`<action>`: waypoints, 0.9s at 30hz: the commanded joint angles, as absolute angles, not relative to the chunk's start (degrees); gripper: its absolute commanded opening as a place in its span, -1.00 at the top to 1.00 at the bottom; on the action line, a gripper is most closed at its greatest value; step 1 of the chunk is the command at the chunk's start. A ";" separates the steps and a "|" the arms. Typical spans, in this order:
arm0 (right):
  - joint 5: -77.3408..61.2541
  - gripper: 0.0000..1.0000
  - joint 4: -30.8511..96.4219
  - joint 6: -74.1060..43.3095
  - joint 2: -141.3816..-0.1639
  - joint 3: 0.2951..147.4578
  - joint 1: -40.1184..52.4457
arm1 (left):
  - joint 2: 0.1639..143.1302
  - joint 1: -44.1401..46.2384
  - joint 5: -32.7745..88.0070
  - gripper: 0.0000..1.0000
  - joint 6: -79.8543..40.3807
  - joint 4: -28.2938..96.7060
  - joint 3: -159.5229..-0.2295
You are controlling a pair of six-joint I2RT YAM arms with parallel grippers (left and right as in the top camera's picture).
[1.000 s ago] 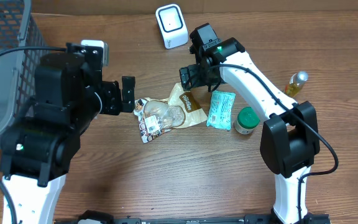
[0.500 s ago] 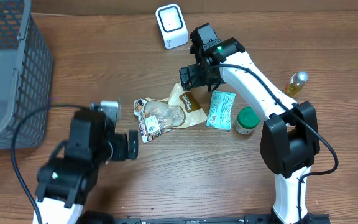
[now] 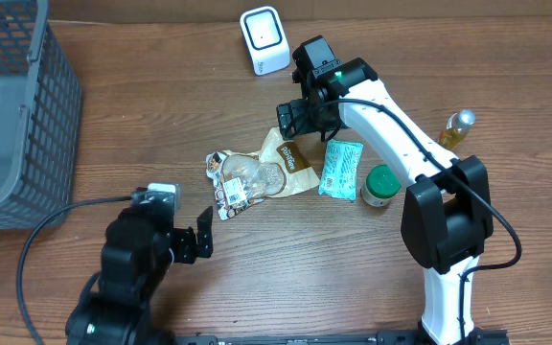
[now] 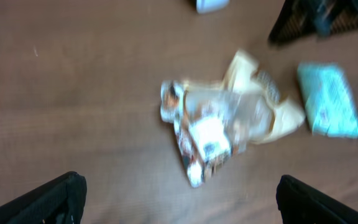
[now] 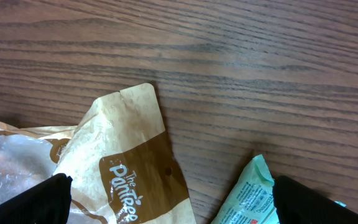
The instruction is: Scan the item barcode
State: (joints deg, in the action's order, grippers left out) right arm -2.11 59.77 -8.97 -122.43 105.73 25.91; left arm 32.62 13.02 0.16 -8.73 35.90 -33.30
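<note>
A tan "The Pantree" snack pouch with a clear window lies mid-table. Right of it lies a teal packet (image 3: 341, 169). The white barcode scanner (image 3: 264, 40) stands at the back. My right gripper (image 3: 301, 119) hovers open just above the tan pouch's top edge; its wrist view shows the tan pouch (image 5: 123, 155) and teal packet (image 5: 247, 193) between the wide jaws. My left gripper (image 3: 202, 233) is open and empty, front-left of the pouch. In the blurred left wrist view the pouch (image 4: 210, 130) lies ahead of the open gripper (image 4: 182, 205).
A grey wire basket (image 3: 17, 115) fills the back-left corner. A green-lidded jar (image 3: 379, 185) and a small yellow bottle (image 3: 458, 127) stand to the right of the packets. The left arm's cable trails across the table's front left.
My left arm has swung from beside the pouch toward the table's front-left and now sits lower and farther from it. The right arm and the items have not moved.
</note>
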 commanded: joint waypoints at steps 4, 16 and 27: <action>-1.72 -1.00 59.61 -9.21 -122.54 105.69 25.91 | 20.88 7.77 1.72 -0.99 -7.68 25.15 -27.05; -1.72 -1.00 59.61 -9.19 -122.54 105.69 25.91 | 6.72 2.24 5.15 -0.99 -7.60 7.90 -16.80; -1.72 -1.00 59.61 -9.19 -122.54 105.69 25.91 | 0.19 -0.73 6.09 -0.99 -7.27 0.01 -14.31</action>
State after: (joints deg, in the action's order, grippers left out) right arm -2.11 59.77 -8.99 -122.43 105.73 25.91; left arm 1.17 0.05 5.37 -8.51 3.05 -15.88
